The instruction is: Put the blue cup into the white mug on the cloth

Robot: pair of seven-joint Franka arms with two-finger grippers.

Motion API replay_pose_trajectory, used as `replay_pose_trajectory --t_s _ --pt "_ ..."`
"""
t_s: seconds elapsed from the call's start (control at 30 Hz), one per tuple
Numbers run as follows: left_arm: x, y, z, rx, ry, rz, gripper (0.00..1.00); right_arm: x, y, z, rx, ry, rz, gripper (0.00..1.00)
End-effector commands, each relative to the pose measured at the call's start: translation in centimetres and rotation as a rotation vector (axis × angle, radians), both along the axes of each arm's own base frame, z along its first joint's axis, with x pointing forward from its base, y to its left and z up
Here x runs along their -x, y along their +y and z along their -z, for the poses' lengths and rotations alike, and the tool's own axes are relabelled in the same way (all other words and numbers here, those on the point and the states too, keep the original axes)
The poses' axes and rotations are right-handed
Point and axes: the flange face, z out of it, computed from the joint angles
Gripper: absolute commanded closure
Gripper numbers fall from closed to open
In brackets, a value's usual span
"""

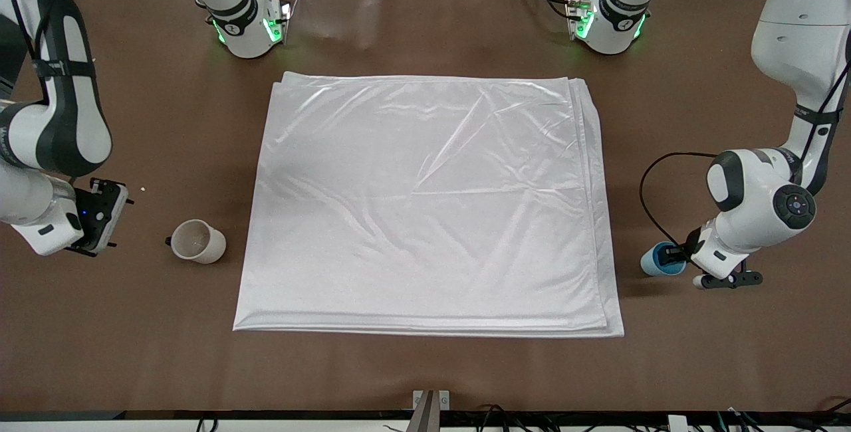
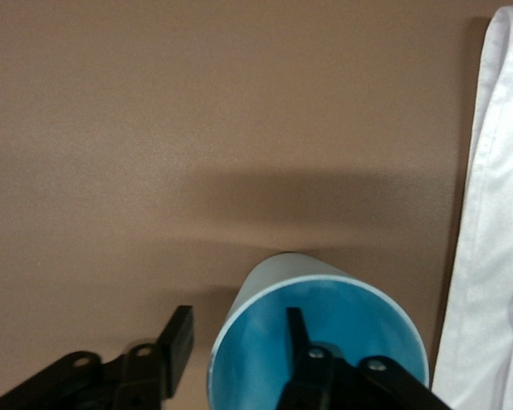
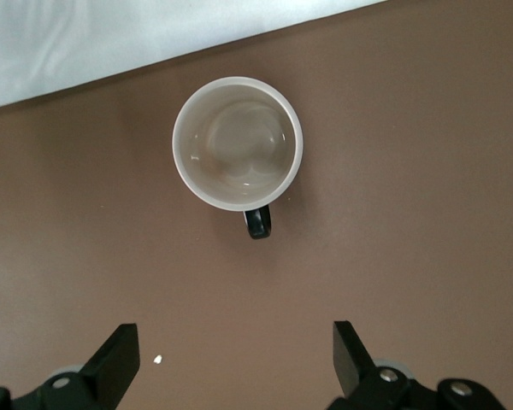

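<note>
- The cloth (image 1: pixel 429 203) lies spread flat on the middle of the brown worktop (image 1: pixel 425 372), folded in layers, lightly wrinkled, with nothing on it.
- The cup (image 1: pixel 658 260) stands on the bare worktop just beside the cloth's edge toward the left arm's end, near the cloth's corner nearer the front camera.
- The left gripper (image 1: pixel 677 258) is down at the cup. In the left wrist view its fingers straddle the cup's (image 2: pixel 318 342) wall: one finger (image 2: pixel 297 331) reaches inside the blue hollow, the other (image 2: pixel 178 337) sits outside with a sliver of worktop showing between it and the wall, so the gripper is spread and not pinching.
- That same view shows the cloth's layered edge (image 2: pixel 487 231) close beside the cup.
- The mug (image 1: pixel 198 241) stands upright on the bare worktop toward the right arm's end, just off the cloth's edge, its black handle pointing away from the cloth toward the right gripper.
- The right gripper (image 1: pixel 100 218) hangs over bare worktop beside the mug, apart from it.
- In the right wrist view the right gripper's (image 3: pixel 235 359) fingers are spread wide with nothing between them; the mug (image 3: pixel 238 143) shows its pale empty inside, handle toward the gripper, and the cloth (image 3: pixel 111 43) lies just past it.
</note>
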Motion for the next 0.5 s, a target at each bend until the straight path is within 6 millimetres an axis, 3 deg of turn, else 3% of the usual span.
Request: replay_pose_trajectory --t_s 0.0,0.33,0.47 --pt "-0.5 -0.1 0.0 -0.009 -0.016 0.011 1.00 -0.6 0.2 1.8 -0.014 0.001 -0.085 0.00" --pt "-0.9 -0.5 -1.3 -0.016 -0.039 0.026 1.00 0.1 1.3 6.5 -0.015 -0.020 -0.172 0.00" --pt "-1.2 -0.7 -3.3 -0.026 -0.062 0.050 1.00 0.7 2.6 8.3 -0.013 -0.027 -0.198 0.00"
